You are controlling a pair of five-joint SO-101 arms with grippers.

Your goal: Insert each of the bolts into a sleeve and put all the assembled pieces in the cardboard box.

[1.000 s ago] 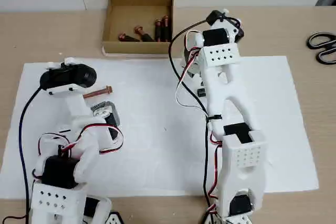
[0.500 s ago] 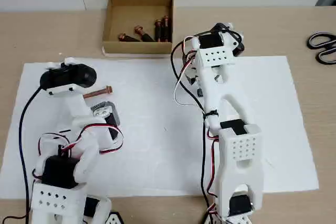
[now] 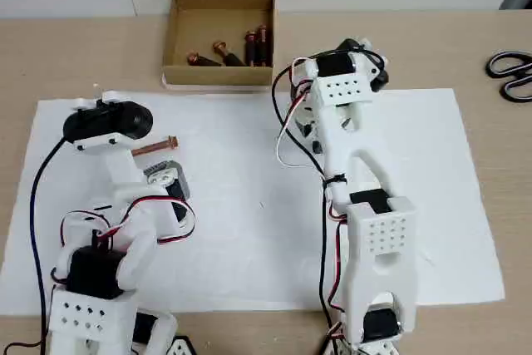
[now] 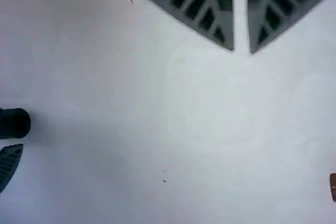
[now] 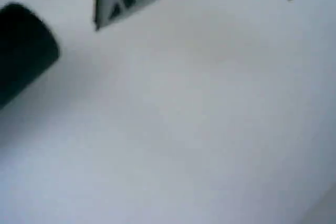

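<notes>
The cardboard box [image 3: 174, 39] stands at the back of the table with several copper-and-black assembled pieces [image 3: 229, 54] inside. One bare copper bolt [image 3: 155, 148] lies on the white paper beside the left arm's black wrist; its tip shows as a copper bit [image 4: 333, 187] in the left wrist view. My left gripper [image 4: 241, 50] hovers low over bare paper, shut with nothing in it. A black round end [image 4: 13, 123], perhaps a sleeve, lies off to one side. My right gripper [image 3: 309, 126] hangs under its arm just in front of the box. A blurred black cylinder [image 5: 23, 51] lies close to it.
A white paper sheet [image 3: 249, 239] covers the work area between the two arms. Black scissors [image 3: 511, 72] lie on the wooden table at the far right. Red, black and white cables [image 3: 287, 130] loop beside the right arm.
The right arm has barely moved and still rests just in front of the box. The left arm and the bolt have not moved.
</notes>
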